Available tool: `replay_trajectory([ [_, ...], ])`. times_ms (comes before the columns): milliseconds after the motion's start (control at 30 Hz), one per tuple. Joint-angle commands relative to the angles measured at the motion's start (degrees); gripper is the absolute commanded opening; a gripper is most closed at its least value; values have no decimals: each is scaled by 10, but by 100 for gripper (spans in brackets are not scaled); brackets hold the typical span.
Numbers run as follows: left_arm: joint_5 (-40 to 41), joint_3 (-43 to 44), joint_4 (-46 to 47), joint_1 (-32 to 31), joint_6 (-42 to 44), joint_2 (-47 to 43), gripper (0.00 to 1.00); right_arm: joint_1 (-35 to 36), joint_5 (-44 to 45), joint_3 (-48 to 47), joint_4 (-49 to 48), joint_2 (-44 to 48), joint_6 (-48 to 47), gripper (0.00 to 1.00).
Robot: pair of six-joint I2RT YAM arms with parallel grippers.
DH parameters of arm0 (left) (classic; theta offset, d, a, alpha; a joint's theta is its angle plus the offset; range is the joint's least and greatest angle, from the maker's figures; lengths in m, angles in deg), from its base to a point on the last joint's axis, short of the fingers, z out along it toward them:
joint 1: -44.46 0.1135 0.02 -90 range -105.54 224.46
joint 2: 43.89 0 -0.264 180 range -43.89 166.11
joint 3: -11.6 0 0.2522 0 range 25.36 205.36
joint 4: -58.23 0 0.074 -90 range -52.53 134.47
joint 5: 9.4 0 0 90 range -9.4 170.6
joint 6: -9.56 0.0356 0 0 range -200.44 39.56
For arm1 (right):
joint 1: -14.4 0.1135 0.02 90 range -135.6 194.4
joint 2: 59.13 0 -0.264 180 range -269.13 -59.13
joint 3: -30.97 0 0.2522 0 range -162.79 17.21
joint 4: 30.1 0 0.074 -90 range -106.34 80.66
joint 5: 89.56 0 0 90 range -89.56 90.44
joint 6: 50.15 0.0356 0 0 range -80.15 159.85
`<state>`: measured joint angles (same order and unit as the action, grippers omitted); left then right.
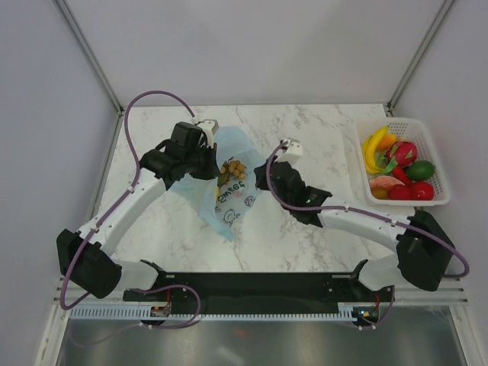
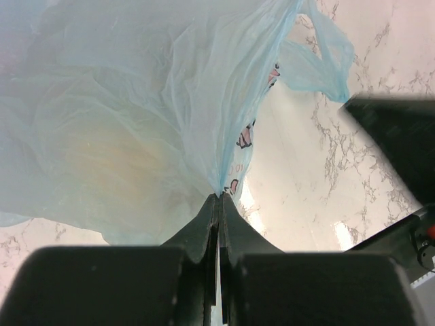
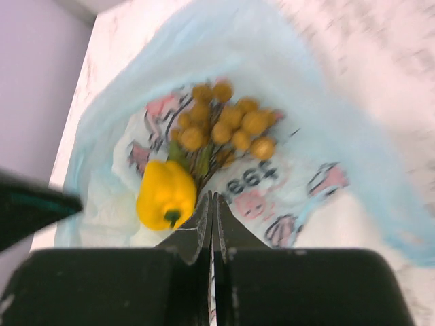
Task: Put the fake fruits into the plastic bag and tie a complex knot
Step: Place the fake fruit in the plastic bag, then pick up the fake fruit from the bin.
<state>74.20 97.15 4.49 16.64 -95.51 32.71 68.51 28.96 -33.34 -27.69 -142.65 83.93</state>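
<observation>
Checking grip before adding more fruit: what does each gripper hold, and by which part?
Left gripper pinches the plastic bag by a gathered fold of film. Right gripper is shut at the bag; a hold cannot be told.

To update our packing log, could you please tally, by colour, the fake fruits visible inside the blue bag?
Yellow, the yellow pepper: 1
Tan, the tan round cluster: 1
Total visible in the plastic bag: 2
</observation>
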Motion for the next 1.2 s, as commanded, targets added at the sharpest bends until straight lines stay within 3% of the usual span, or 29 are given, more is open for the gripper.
replay_trajectory([
  [0,-8,-6,24,3,12,-19,2,-79,41,-27,127,63,-31,0],
  [133,-12,-7,27,3,13,-20,2,-233,-26,-31,202,114,-34,0],
  [167,-17,-7,28,3,14,-20,2,-309,-43,-40,215,112,-28,0],
  [267,-23,-8,32,3,18,-22,2,-438,-111,-46,225,100,-14,0],
  [567,-24,-17,39,3,34,-32,3,-700,-262,-79,223,-8,15,11],
  [600,-25,-18,39,3,35,-32,2,-712,-266,-81,224,-13,15,14],
  [733,-26,-17,40,3,36,-31,2,-750,-251,-86,223,-23,27,44],
  [967,-25,-22,42,3,36,-35,2,-809,-233,-81,224,-51,83,47],
  [1067,-25,-22,43,3,36,-35,2,-819,-225,-78,224,-62,106,61],
  [1167,-25,-23,43,3,36,-34,2,-821,-200,-70,220,-62,130,61],
])
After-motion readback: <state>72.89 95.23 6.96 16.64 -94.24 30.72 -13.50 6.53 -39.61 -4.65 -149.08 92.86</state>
